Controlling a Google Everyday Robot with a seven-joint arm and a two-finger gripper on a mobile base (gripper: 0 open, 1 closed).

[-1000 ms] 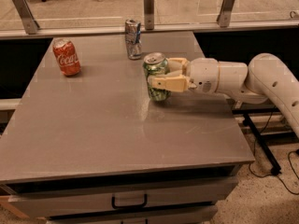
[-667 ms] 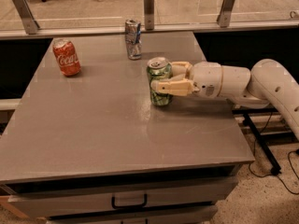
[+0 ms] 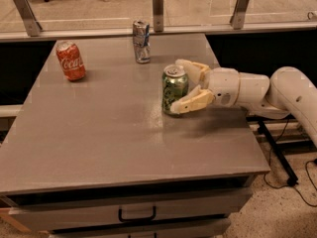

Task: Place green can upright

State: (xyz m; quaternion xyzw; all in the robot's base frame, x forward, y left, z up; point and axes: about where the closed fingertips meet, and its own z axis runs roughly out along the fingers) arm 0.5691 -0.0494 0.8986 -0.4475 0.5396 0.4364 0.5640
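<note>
The green can [image 3: 173, 90] stands upright on the grey table [image 3: 99, 133], right of the middle, silver top up. My gripper [image 3: 180, 87] reaches in from the right at the can's height. It is open, with one cream finger [image 3: 192, 69] behind the can and the other finger [image 3: 194, 102] in front of it, low by the can's base. The jaws straddle the can's right side with a visible gap at the far finger.
A red Coca-Cola can [image 3: 71, 61] stands at the back left. A dented silver-and-blue can [image 3: 141, 41] stands at the back middle. A glass railing with metal posts [image 3: 157, 9] runs behind the table. A drawer handle [image 3: 136, 215] shows below the front edge.
The can moved a little right and toward the table's front. The fingers now stand wider apart around it.
</note>
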